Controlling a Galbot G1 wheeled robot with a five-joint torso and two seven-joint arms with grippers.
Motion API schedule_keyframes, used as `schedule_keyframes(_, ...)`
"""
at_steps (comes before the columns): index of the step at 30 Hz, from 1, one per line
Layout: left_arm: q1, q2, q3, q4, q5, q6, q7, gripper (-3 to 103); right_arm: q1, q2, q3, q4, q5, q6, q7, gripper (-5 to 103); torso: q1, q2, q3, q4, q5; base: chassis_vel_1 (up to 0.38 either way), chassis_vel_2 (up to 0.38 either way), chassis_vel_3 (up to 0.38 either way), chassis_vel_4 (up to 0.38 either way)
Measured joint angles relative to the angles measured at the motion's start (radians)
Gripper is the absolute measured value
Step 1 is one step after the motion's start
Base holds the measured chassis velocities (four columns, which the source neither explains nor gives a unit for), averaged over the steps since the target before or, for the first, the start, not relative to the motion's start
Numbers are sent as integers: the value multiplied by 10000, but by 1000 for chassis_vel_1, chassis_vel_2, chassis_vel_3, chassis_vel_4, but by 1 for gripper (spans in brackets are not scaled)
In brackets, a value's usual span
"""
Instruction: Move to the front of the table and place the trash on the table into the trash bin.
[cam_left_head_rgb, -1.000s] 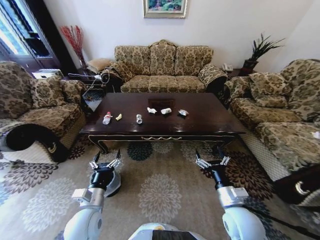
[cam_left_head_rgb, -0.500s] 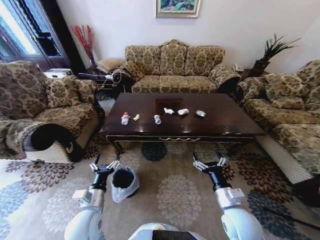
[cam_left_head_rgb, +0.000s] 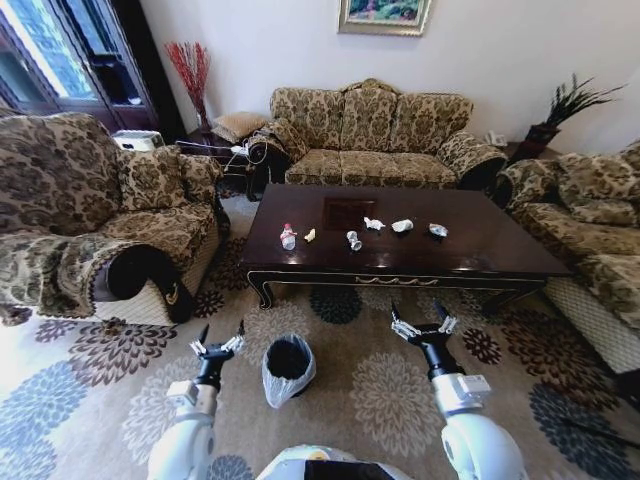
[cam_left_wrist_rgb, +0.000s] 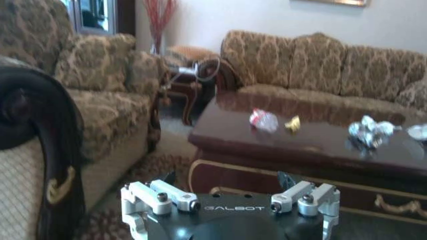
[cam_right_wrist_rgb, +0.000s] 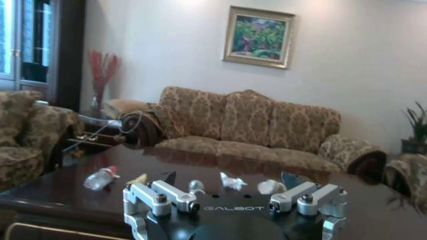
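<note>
The dark glossy table (cam_left_head_rgb: 480, 248) stands ahead on the carpet. On it lies the trash: a clear bottle (cam_left_head_rgb: 288, 237) with a red cap, a yellow scrap (cam_left_head_rgb: 310, 235), a crushed can (cam_left_head_rgb: 353, 240), two white tissues (cam_left_head_rgb: 374, 223) (cam_left_head_rgb: 402, 226) and a wrapper (cam_left_head_rgb: 437, 230). The black trash bin (cam_left_head_rgb: 289, 368) with its white bag sits on the floor between my arms. My left gripper (cam_left_head_rgb: 219, 338) is open beside the bin. My right gripper (cam_left_head_rgb: 421, 320) is open before the table's front edge. The left wrist view shows the bottle (cam_left_wrist_rgb: 264, 120) beyond the open left gripper (cam_left_wrist_rgb: 229, 180).
A patterned sofa (cam_left_head_rgb: 370, 135) stands behind the table, one armchair (cam_left_head_rgb: 110, 220) at the left and another sofa (cam_left_head_rgb: 595, 230) at the right. A small side table with cables (cam_left_head_rgb: 235, 150) sits at the back left. Flowered carpet (cam_left_head_rgb: 400, 400) lies in front.
The whole head view has shifted, so the camera moved. The table now looks more to the right. The bin has come out from behind the left gripper. Both grippers stay open.
</note>
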Motion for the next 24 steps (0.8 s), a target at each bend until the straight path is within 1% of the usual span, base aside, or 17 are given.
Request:
schedule_keyframes(1, -198, -17, 70, 457, 27, 2, 21, 100, 27, 1, 77, -106, 28, 25, 5, 100, 0, 0, 0, -1, -1, -71, -74, 12, 45)
schedule_keyframes(2, -268, -19, 86, 597, 47, 12, 28, 100, 32, 2, 89, -132, 35, 36, 5, 100, 0, 0, 0, -1, -2, -71, -74, 12, 51)
schedule_keyframes(4, -791, -23, 175, 1495, 141, 290, 69, 100, 44, 6, 137, -272, 53, 136, 9, 100, 0, 0, 0, -2, -2, -19, -35, 24, 7)
schedule_keyframes(6, -940, -28, 199, 1726, 157, 387, 69, 100, 45, 9, 145, -297, 53, 164, 11, 100, 0, 0, 0, -1, -1, 0, 0, 0, 0)
schedule_keyframes(7, -1279, -40, 264, 2205, 276, 576, 63, 100, 38, 18, 168, -337, 56, 225, 16, 100, 0, 0, 0, -2, -5, 0, 0, 0, 0)
schedule_keyframes(9, -1676, -59, 340, 2842, 588, 711, 37, 100, 10, 24, 236, -367, 62, 293, 18, 100, 0, 0, 0, -1, -10, 0, 0, 0, 0)
schedule_keyframes(10, -1676, -59, 340, 2842, 588, 711, 37, 100, 10, 24, 236, -367, 62, 293, 18, 100, 0, 0, 0, -1, -10, 0, 0, 0, 0)
schedule_keyframes(11, -1894, -66, 383, 3227, 748, 757, -35, 100, -15, 24, 286, -389, 71, 341, 20, 100, 1, 0, 0, 0, -8, 0, 0, 0, 0)
schedule_keyframes(12, -2243, -62, 473, 3871, 928, 801, -150, 100, -70, 14, 390, -430, 97, 447, 23, 100, 1, 0, 0, 1, -8, 0, 0, 0, 0)
schedule_keyframes(13, -2380, -58, 492, 4125, 974, 809, -179, 100, -93, 8, 435, -444, 116, 485, 22, 100, 1, 0, 0, 0, -9, 0, 0, 0, 0)
schedule_keyframes(14, -2380, -58, 492, 4125, 974, 809, -179, 100, -93, 8, 435, -444, 116, 485, 22, 100, 1, 0, 0, 0, -9, 0, 0, 0, 0)
schedule_keyframes(17, -3248, -67, 623, 5876, 1111, 819, -223, 100, -243, -37, 703, -581, 257, 737, 25, 100, 1, 1, 0, -1, -4, 0, 0, 0, 0)
schedule_keyframes(18, -3443, -79, 665, 6284, 1131, 811, -230, 100, -272, -49, 749, -620, 265, 796, 26, 100, 1, 2, 1, -1, -6, 0, 0, 0, 0)
schedule_keyframes(19, -3815, -106, 679, 6970, 1207, 766, -248, 100, -324, -69, 823, -662, 267, 873, 26, 100, 0, 2, 0, -1, -9, 0, 0, 0, 0)
schedule_keyframes(20, -3815, -106, 679, 6970, 1207, 766, -248, 100, -324, -69, 823, -662, 267, 873, 26, 100, 0, 2, 0, -1, -9, 0, 0, 0, 0)
schedule_keyframes(24, -4685, -144, 625, 8353, 1479, 655, -375, 100, -451, -126, 1032, -677, 322, 918, 29, 100, 1, 2, 0, -1, -11, 0, 0, 0, 0)
